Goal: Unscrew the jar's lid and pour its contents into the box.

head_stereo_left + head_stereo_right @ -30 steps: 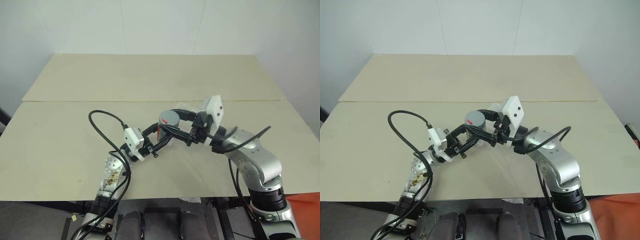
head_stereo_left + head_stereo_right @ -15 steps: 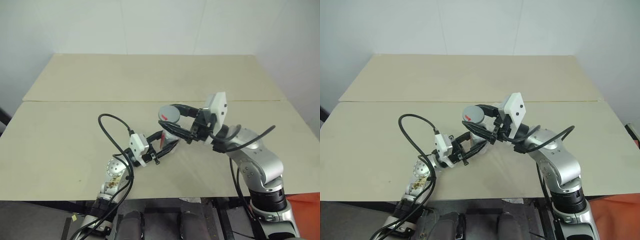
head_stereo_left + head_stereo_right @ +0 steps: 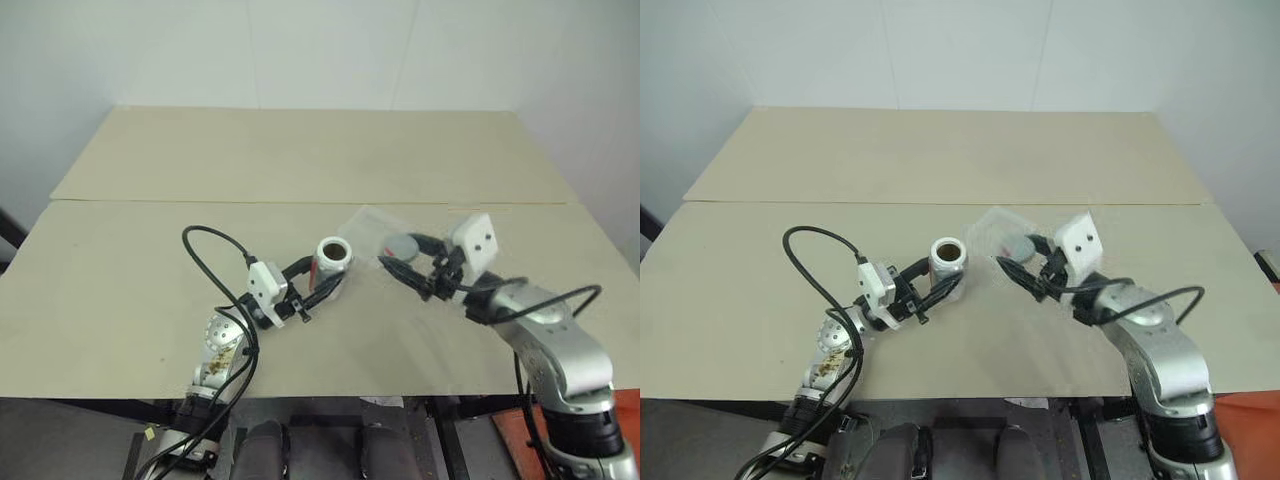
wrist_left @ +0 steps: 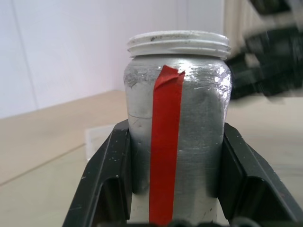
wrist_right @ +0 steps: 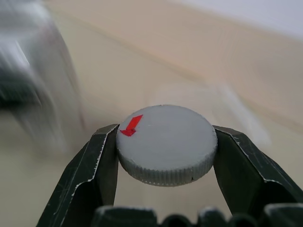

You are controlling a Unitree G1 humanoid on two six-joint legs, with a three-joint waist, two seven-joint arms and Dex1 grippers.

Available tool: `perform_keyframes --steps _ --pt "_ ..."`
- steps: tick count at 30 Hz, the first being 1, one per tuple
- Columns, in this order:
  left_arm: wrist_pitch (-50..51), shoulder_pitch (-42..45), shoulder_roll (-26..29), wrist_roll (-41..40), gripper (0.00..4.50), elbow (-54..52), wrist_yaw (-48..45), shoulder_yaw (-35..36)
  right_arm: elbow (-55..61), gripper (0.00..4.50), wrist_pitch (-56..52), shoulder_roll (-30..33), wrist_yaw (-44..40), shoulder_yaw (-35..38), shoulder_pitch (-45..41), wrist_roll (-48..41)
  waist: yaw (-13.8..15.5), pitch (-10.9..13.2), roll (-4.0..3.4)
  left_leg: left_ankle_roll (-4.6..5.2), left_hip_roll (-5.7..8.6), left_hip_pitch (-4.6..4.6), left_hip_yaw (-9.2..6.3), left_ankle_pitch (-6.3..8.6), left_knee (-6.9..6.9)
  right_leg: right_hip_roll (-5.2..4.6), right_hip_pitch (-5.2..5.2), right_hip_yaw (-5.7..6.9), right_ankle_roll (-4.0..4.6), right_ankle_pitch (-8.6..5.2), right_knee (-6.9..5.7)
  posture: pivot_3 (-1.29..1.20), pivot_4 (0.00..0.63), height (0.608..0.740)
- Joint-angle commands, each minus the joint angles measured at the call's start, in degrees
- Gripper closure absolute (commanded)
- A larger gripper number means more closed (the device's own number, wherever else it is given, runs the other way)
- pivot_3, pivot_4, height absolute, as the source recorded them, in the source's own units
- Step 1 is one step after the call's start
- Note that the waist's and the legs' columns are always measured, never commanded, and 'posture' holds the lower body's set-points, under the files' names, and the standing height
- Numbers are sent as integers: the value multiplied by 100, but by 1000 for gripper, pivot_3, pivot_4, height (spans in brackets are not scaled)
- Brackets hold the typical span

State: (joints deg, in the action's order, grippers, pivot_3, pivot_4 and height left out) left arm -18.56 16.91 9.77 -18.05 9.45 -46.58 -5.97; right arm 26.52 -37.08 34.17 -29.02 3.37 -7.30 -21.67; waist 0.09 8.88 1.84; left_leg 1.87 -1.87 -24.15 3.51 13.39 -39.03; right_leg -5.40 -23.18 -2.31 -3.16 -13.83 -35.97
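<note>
Lid [image 5: 165,142] off and clamped in right gripper [image 3: 402,262] over the clear box [image 3: 375,232], jar [image 3: 332,258] open-mouthed, upright, pinched in left gripper [image 3: 322,282] just left of the box, so left arm nearer for the pour.

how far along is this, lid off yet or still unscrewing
Done: the lid is off, clamped in the right gripper beside the jar. In hand: the left gripper holds the open jar upright, its threaded mouth bare. Left: tipping the contents into the clear box, which lies on the table just beyond the lid.
</note>
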Motion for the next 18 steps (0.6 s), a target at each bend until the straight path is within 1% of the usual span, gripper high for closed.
perform_keyframes --steps 1,6,13,15,16,18 --pt "-61 243 -18 -1 2568 -133 187 168 -5 1620 -167 92 218 110 306 252 2 0 0 0 0 0 0 0 0 0 0 -1 0 0 0 0 150 740" --pt "-99 404 -4 86 2568 2 298 229 -226 1620 -338 30 340 -45 528 496 -26 0 0 0 1 2 0 0 0 4 0 -5 -1 0 0 0 150 740" --pt "-147 433 -23 184 2568 43 403 233 -260 1620 -804 15 397 -46 698 495 -12 -1 0 0 1 3 0 0 -1 4 4 -5 -2 0 1 0 150 740" --pt "-153 421 -31 201 2568 44 421 239 -205 995 -930 30 383 -6 727 441 -5 -1 1 0 1 6 0 0 0 4 7 -4 -2 0 1 0 150 740" --pt "-156 417 -37 210 2568 46 424 242 -161 834 -958 63 338 0 749 419 1 -1 1 0 1 6 0 0 0 4 7 -4 -2 0 1 0 150 740" --pt "-147 414 -47 216 2568 41 431 243 15 126 -992 107 218 90 813 289 8 -1 1 0 2 6 0 0 -1 3 8 -4 -2 0 2 0 150 740"
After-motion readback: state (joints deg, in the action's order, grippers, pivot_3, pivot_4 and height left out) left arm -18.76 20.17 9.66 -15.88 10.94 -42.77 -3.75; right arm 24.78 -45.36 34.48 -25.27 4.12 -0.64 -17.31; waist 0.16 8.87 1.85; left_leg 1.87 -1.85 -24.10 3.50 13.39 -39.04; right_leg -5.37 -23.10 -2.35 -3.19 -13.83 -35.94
